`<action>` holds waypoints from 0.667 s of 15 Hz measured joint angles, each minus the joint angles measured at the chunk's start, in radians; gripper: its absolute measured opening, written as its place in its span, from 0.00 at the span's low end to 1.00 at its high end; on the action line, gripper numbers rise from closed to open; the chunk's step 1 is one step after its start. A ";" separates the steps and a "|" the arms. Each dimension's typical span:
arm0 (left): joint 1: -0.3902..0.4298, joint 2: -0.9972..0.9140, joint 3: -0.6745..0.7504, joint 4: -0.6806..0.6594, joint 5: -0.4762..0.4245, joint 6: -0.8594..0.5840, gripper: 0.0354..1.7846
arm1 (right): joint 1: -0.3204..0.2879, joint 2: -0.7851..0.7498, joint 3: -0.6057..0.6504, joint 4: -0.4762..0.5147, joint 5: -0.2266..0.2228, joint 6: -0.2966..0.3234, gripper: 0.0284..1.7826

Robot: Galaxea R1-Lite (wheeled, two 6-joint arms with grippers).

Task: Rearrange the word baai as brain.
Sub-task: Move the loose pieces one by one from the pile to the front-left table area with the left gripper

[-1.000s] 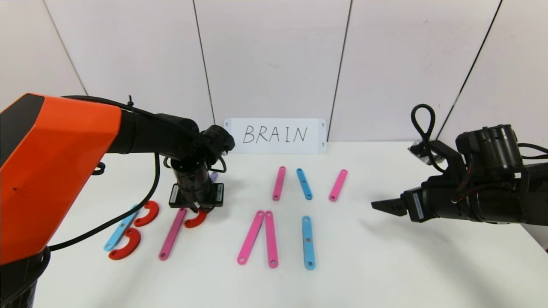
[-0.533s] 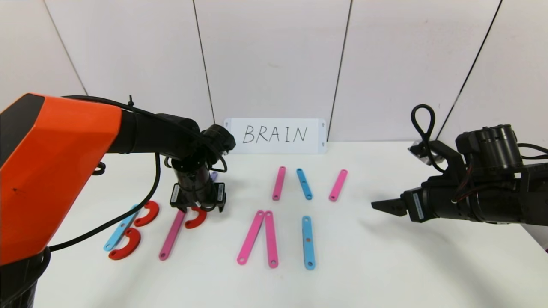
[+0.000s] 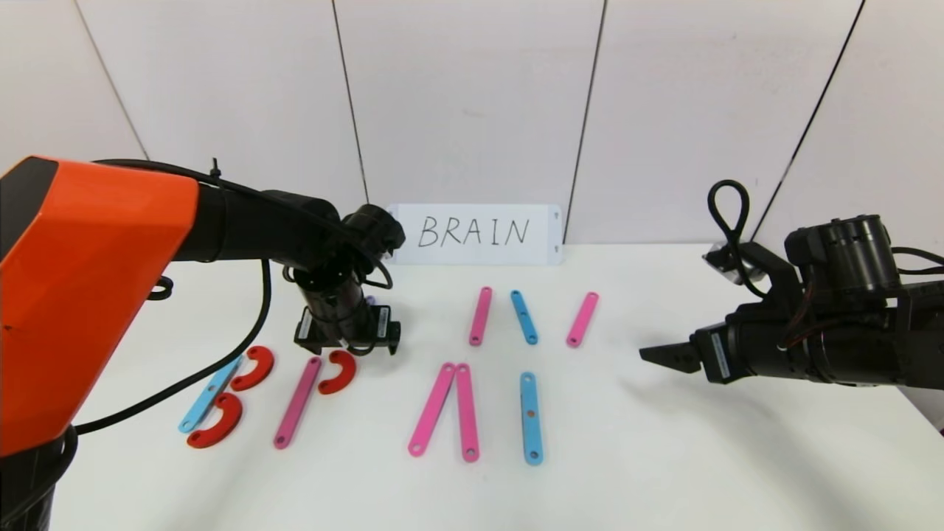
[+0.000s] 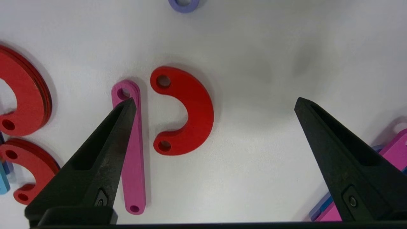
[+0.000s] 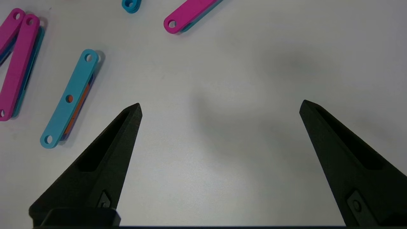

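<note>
The letters lie flat on the white table (image 3: 664, 457). At the left a blue bar (image 3: 210, 393) and two red curves (image 3: 253, 368) (image 3: 215, 420) form a B. Beside it a pink bar (image 3: 297, 402) has a red curve (image 3: 338, 371) at its top right. My left gripper (image 3: 352, 346) hovers just above and behind that curve, open and empty. In the left wrist view the gripper (image 4: 215, 105) is wide open, with the curve (image 4: 187, 111) and pink bar (image 4: 135, 165) below it. A purple piece (image 4: 184, 3) lies beyond. My right gripper (image 3: 660, 356) is open and empty over bare table at the right.
A white card reading BRAIN (image 3: 473, 233) leans on the back wall. Two pink bars (image 3: 442, 409) form a narrow wedge mid-table, with a blue bar (image 3: 531, 417) beside them. Behind lie pink (image 3: 480, 316), blue (image 3: 524, 317) and pink (image 3: 582, 318) short bars.
My left gripper has opened, let go of the red curve beside the pink bar's top, and risen back a little. The right arm has not moved.
</note>
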 joint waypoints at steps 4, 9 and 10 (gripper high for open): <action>0.068 -0.023 -0.018 -0.089 -0.094 0.142 0.98 | 0.000 0.000 0.000 0.000 0.000 0.000 0.97; 0.138 0.013 -0.112 -0.092 -0.181 0.216 0.98 | 0.003 0.000 0.001 0.000 0.000 0.000 0.97; 0.144 0.033 -0.138 -0.091 -0.182 0.219 0.98 | 0.004 0.000 0.002 0.000 0.000 0.000 0.98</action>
